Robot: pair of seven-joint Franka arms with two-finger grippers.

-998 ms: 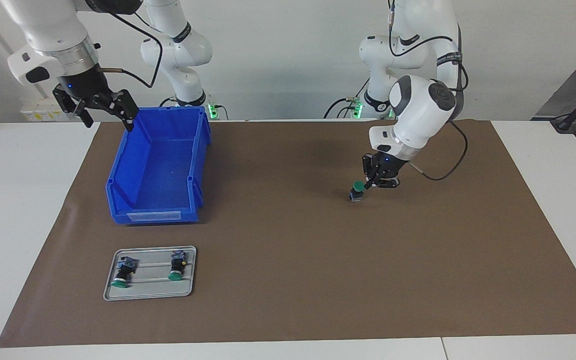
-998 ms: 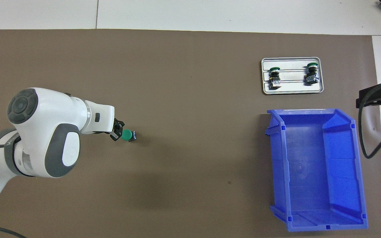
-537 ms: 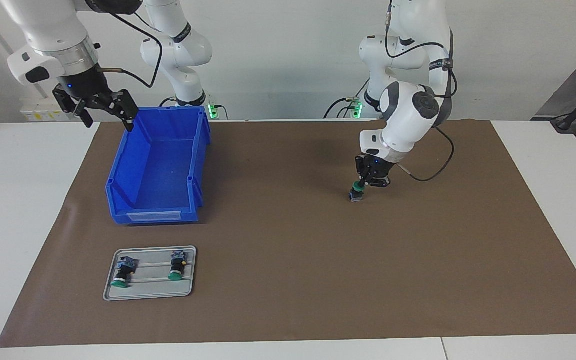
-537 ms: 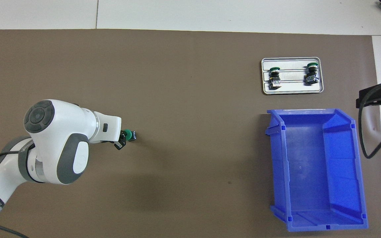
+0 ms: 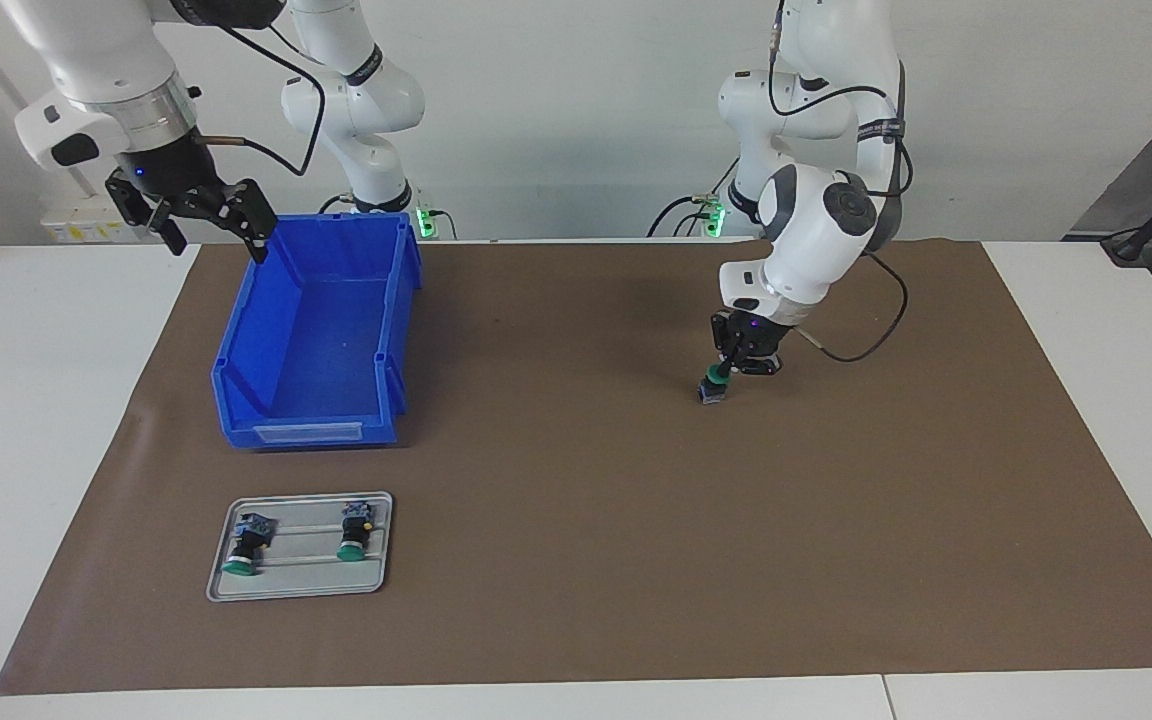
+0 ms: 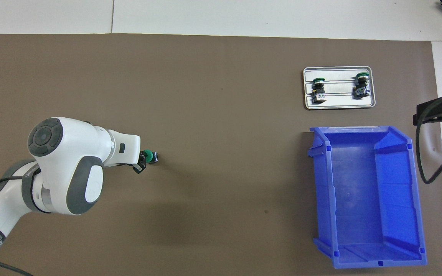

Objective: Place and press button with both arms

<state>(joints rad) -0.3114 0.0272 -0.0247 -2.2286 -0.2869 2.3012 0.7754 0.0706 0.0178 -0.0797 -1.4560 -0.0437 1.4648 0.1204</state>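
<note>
A button (image 5: 711,390) (image 6: 152,156) with a green cap stands upright on the brown mat, toward the left arm's end of the table. My left gripper (image 5: 726,372) (image 6: 143,160) is shut, and its closed fingertips rest on top of the green cap. It grips nothing. My right gripper (image 5: 216,238) (image 6: 434,111) hangs open and empty, raised over the mat's edge beside the blue bin, and waits there.
A blue bin (image 5: 306,432) (image 6: 322,191) with nothing in it sits toward the right arm's end. Farther from the robots lies a grey tray (image 5: 381,570) (image 6: 339,104) holding two more green-capped buttons on their sides (image 5: 244,545) (image 5: 354,530).
The left arm swung its wrist in over the button and brought its shut fingertips onto the green cap, then held almost still. The right arm has not moved.
</note>
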